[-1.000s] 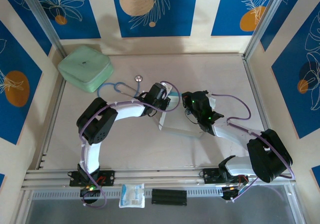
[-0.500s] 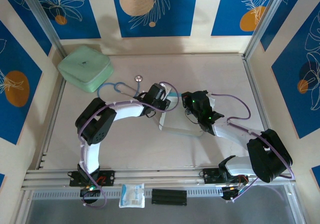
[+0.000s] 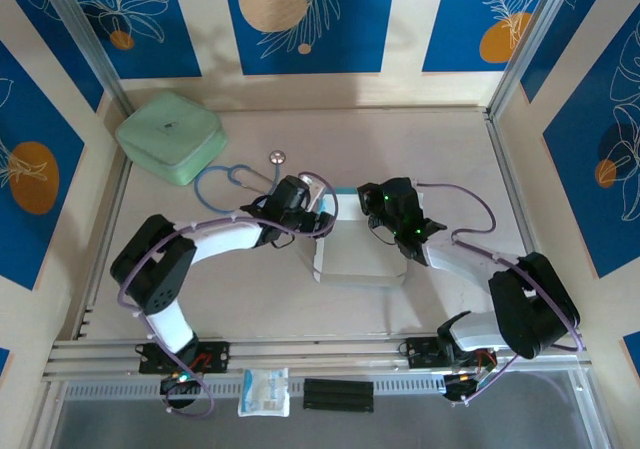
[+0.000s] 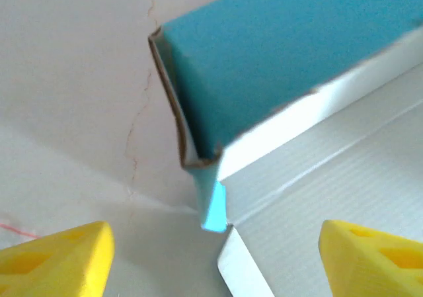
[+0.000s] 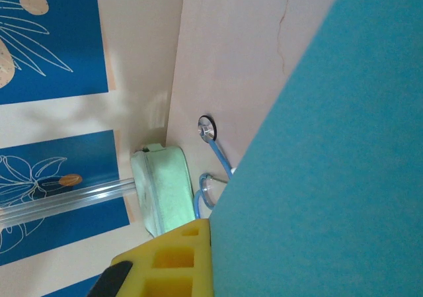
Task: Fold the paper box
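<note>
While the left pincer is hovering with its yellow fingertips spread wide and nothing between them, the paper box is lying just ahead of it on the tabletop. One teal wall is standing up from the flat white card, and a small teal tab is showing loose at the near corner joint. Across the card, the right pincer is pressing shut on the raised teal panel at the box's far corner and appears to be holding it up. Judging from this, the fold is only partly made, and the step in hand is squaring this near corner. To do that well, the open pincer is needing to come in low, catch the loose tab without creasing the wall, and steer it inside while the other pincer is steadying the panel. Beyond both pincers, a blue stethoscope and a mint-green case are sitting well apart from the work.
</note>
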Controlling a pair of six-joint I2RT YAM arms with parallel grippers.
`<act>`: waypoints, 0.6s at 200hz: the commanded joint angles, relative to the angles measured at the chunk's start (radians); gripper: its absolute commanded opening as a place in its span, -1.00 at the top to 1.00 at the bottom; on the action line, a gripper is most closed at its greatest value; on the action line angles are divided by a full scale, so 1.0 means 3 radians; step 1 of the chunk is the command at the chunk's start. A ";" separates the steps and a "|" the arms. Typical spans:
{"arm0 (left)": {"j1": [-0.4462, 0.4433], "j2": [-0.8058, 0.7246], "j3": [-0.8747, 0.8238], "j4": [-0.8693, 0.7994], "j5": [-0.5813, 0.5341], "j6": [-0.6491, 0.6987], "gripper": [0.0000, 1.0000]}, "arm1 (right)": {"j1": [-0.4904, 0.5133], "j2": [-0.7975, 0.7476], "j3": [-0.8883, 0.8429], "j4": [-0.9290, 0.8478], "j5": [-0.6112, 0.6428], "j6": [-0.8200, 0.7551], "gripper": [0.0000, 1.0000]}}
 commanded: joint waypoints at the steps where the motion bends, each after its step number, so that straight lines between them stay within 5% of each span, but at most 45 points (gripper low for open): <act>1: 0.0030 -0.0389 -0.0130 -0.0149 0.0048 -0.0098 -0.70 | -0.0015 0.0050 0.0105 0.0038 -0.0113 -0.0067 1.00; 27: 0.0108 -0.0947 -0.0160 -0.0435 0.0095 -0.0510 -0.73 | 0.0010 0.0050 0.0064 0.0071 -0.0211 -0.0118 1.00; 49: 0.0273 -0.1221 -0.0068 -0.0801 0.0113 -0.1169 -0.99 | 0.0068 0.0035 0.0008 0.0109 -0.0218 -0.0125 1.00; 78: 0.0488 -0.1130 0.0245 -0.1463 0.0343 -0.1775 -0.99 | 0.0188 -0.0006 -0.0037 0.0063 -0.0176 -0.0164 0.95; 120: 0.0498 -0.0894 0.0264 -0.1150 0.0871 -0.2153 -0.94 | 0.0269 -0.0001 -0.0093 0.0082 -0.0136 -0.0119 0.88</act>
